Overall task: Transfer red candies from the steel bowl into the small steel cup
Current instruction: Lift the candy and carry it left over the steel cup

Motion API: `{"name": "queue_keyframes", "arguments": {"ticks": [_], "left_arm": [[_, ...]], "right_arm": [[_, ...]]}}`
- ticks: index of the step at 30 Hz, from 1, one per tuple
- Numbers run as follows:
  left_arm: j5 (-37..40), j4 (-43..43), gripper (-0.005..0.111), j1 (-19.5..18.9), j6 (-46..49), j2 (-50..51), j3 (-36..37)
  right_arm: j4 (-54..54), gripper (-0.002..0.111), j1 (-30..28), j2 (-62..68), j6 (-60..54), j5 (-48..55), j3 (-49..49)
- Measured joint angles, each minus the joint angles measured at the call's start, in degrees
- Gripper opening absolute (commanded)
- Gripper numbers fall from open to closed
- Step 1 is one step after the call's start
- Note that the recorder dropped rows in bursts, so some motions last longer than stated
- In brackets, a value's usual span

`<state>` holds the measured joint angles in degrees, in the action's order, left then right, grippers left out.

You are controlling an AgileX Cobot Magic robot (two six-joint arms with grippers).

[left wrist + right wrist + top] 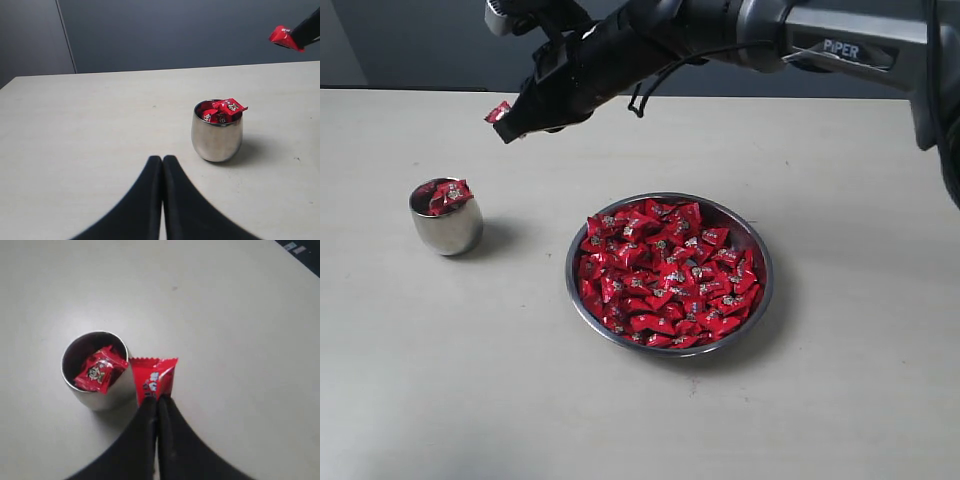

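The steel bowl (pixel 754 250) at the table's middle is heaped with red candies (pixel 665 275). The small steel cup (pixel 446 228) stands to its left with red candies (pixel 448 195) showing above its rim. My right gripper (pixel 504 126) reaches across from the right, high above the table beyond the cup, shut on one red candy (pixel 498 111). From its wrist, that candy (pixel 152 377) sticks out of the fingertips beside the cup (pixel 105 392) below. My left gripper (pixel 162 159) is shut and empty, high over the table, pointing toward the cup (pixel 217 137).
The right arm (pixel 740 35) stretches across the back of the scene above the table. Bare beige table (pixel 470 380) surrounds the bowl and cup. A dark wall (pixel 175 30) stands behind the far edge.
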<state>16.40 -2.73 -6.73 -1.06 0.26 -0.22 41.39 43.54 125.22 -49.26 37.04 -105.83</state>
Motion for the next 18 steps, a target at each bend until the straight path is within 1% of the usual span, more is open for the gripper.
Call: {"name": "queue_keyframes", "arguments": {"ticks": [8, 18], "left_arm": [[0.0, 0.0, 0.000, 0.0, 0.0, 0.0, 0.0], [0.0, 0.0, 0.000, 0.0, 0.0, 0.0, 0.0]], "right_arm": [[2.4, -0.001, 0.4, 4.5, -0.4, 4.1, -6.8], [2.5, -0.001, 5.2, 7.2, -2.6, 4.1, -8.2]]}}
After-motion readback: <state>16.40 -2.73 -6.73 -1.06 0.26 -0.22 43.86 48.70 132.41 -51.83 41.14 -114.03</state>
